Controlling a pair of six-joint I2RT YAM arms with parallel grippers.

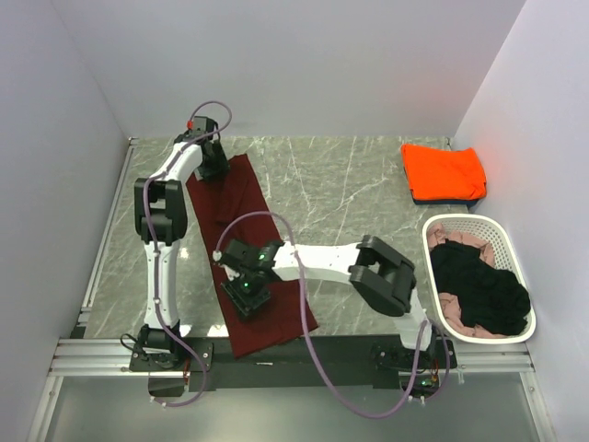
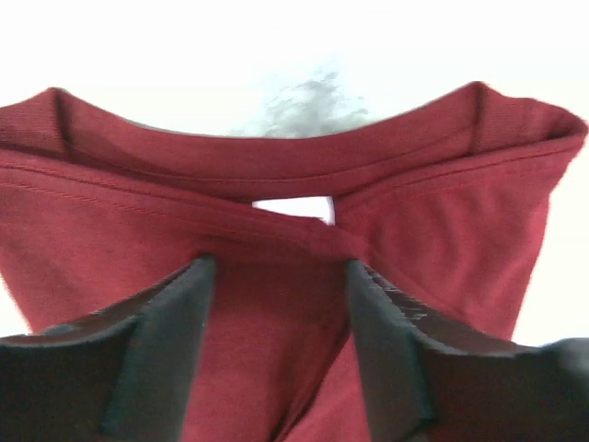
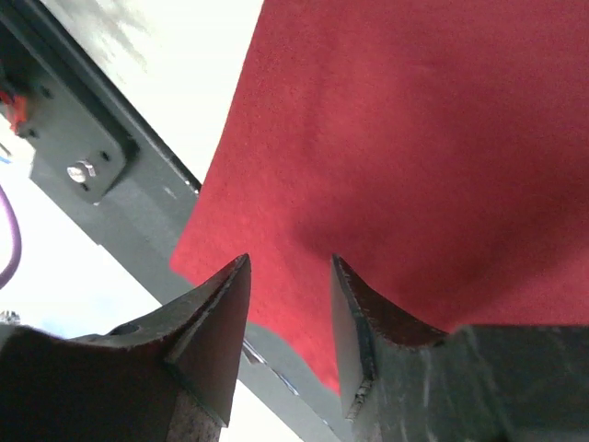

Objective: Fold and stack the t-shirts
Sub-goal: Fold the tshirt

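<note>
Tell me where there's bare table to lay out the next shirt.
Best patch: the table between the maroon shirt and the orange shirt, beyond the right arm. A narrower bare strip runs between the left arm and the left wall. Crowded: near centre under the right arm, and the right edge, filled by the basket.

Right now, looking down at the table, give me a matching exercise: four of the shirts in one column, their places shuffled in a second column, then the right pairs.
Things
1. dark maroon cloth t-shirt
2. bright orange folded t-shirt
3. black cloth t-shirt
4. pale pink cloth t-shirt

Places
A. far right corner of the grey marbled table
B. peeking out beneath another shirt in the white perforated plastic basket
C. laid out as a long strip on the left half of the table
D. on top of the heap in the basket

Pairs: 1-C, 2-A, 3-D, 4-B
</note>
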